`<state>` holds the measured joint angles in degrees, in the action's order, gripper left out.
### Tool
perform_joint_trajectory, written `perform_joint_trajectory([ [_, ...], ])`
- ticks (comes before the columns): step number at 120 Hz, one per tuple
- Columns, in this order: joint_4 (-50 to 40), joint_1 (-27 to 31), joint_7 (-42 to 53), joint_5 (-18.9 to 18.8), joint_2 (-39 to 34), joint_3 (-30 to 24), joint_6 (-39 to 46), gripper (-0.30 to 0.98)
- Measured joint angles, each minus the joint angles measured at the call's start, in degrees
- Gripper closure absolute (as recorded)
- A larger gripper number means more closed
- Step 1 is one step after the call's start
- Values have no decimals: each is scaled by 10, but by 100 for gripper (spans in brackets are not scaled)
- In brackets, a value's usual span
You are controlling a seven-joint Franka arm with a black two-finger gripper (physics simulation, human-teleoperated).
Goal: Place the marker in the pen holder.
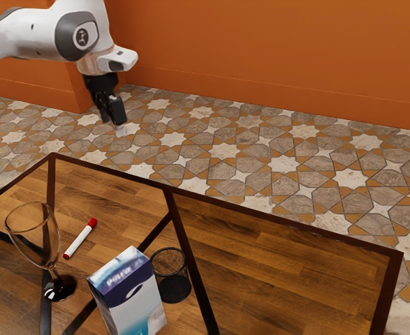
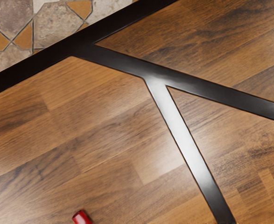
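Observation:
My gripper (image 1: 119,128) hangs high at the upper left of the exterior view, well above the table and apart from everything on it; whether it is open or shut cannot be made out. The marker (image 1: 80,239), white with red ends, lies flat on the table between the wine glass and the carton. One red end of the marker (image 2: 82,217) shows at the wrist view's lower edge. The pen holder (image 1: 173,287), a dark round cup, stands upright beside the carton, which partly covers it.
A wine glass (image 1: 34,248) stands at the exterior view's left, near the marker. A tall white and blue carton (image 1: 131,296) stands close to the pen holder. Dark strips cross the wooden table (image 1: 281,272).

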<state>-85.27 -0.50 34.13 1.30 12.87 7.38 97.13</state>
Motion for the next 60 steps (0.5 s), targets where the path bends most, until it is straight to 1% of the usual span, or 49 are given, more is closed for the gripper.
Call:
perform_joint_trajectory([
  [16,-2,-2,10,2,-6,0,-2,0],
  [24,-19,-2,13,0,-14,0,-1,0],
  [33,-87,2,0,0,-17,3,28,0],
  [44,-108,32,-18,-1,-16,5,58,0],
  [52,-112,41,-28,-2,-17,6,74,0],
  [60,-168,43,-40,1,-21,6,120,0],
])
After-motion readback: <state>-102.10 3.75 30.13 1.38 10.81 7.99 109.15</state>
